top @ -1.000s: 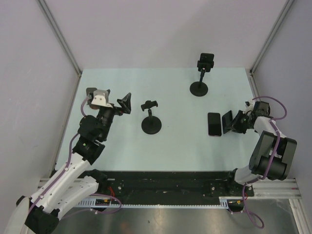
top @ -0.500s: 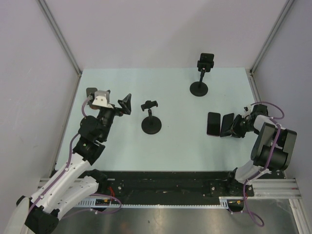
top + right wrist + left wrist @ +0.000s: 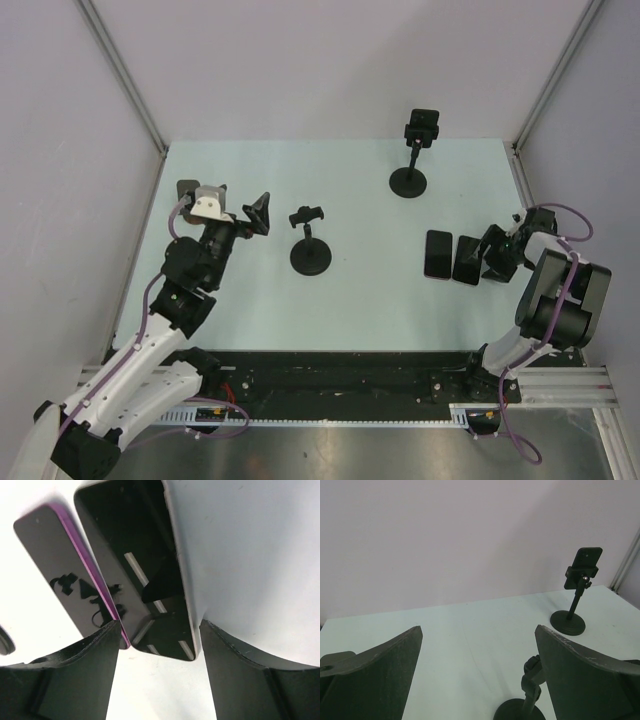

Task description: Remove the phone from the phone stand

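Our right gripper (image 3: pixel 492 254), at the right of the frame, has just spread its jaws and let go, so the phone (image 3: pixel 467 259) lies flat on the desk (image 3: pixel 360 300) beside a second phone (image 3: pixel 438 254) and this removal looks done; our left gripper (image 3: pixel 258 213) stands wide open, empty.

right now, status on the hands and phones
Left hand open, empty. Right hand open at flat phone, second phone beside it. Back stand holds third phone; middle stand empty.
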`<state>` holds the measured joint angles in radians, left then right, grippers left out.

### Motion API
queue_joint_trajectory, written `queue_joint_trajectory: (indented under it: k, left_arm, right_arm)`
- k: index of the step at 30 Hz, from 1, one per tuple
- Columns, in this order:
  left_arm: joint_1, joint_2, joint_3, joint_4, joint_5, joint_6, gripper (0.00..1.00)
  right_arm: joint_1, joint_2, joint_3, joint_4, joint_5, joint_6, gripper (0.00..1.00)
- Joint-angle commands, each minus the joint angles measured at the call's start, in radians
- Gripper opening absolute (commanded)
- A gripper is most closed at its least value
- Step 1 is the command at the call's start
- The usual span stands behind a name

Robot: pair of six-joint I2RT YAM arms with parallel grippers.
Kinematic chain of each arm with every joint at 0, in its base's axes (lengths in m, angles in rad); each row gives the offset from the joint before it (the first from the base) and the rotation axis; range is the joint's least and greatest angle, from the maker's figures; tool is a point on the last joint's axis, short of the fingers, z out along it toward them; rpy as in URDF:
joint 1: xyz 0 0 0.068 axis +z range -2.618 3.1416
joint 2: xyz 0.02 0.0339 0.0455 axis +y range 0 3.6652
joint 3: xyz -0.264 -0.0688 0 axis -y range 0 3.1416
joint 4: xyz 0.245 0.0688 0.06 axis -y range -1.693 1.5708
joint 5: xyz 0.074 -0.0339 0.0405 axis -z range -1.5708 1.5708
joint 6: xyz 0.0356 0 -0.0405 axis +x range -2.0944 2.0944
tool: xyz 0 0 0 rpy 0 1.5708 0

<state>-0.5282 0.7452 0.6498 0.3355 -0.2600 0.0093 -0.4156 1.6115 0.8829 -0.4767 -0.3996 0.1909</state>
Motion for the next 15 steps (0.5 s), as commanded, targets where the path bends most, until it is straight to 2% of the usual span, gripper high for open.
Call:
queue_joint_trajectory:
  k: [1,5,15]
  left_arm:
    - [-0.006,0.000,-0.006,0.046,0.005,0.034,1.00]
    - [-0.007,0.008,-0.004,0.046,0.013,0.029,1.00]
    - [-0.006,0.022,-0.003,0.046,0.024,0.021,1.00]
  right_arm:
    - [0.004,0.042,0.031,0.036,0.182,-0.015,0.70]
    - [0.027,0.096,0.050,0.041,0.199,-0.024,0.69]
    - [0.081,0.168,0.093,0.076,0.145,-0.062,0.51]
